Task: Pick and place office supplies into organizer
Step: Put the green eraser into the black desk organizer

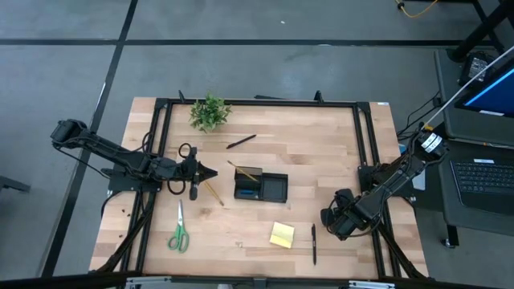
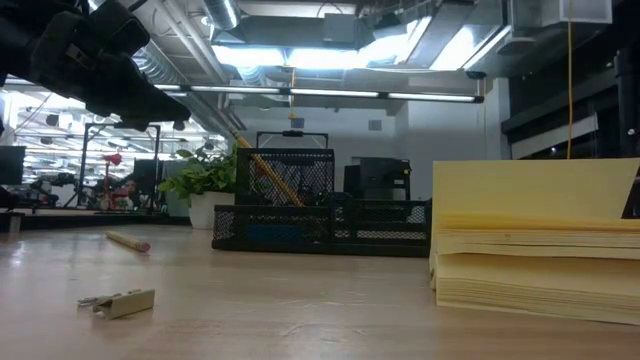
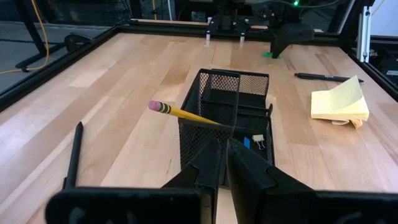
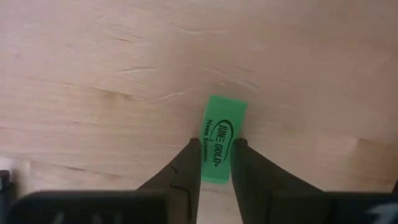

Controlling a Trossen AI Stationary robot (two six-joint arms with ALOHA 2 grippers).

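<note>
With the right gripper [image 4: 216, 163] clamped on the green eraser [image 4: 221, 147], lift straight off the surface [image 4: 93, 74]; carry it to the organizer [image 1: 260, 187]; the left gripper [image 3: 225, 163], fingers together, waits beside the organizer.

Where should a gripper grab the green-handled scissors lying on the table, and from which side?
The green-handled scissors lie flat and closed, handles toward the table's front edge, blades pointing away. Probably best: come straight down and pinch across the narrow closed blades just above the handles; the wide loops look harder to span.

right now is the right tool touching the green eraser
Touching. The right wrist view shows the right tool with both fingers pressed against the sides of the green eraser.
</note>
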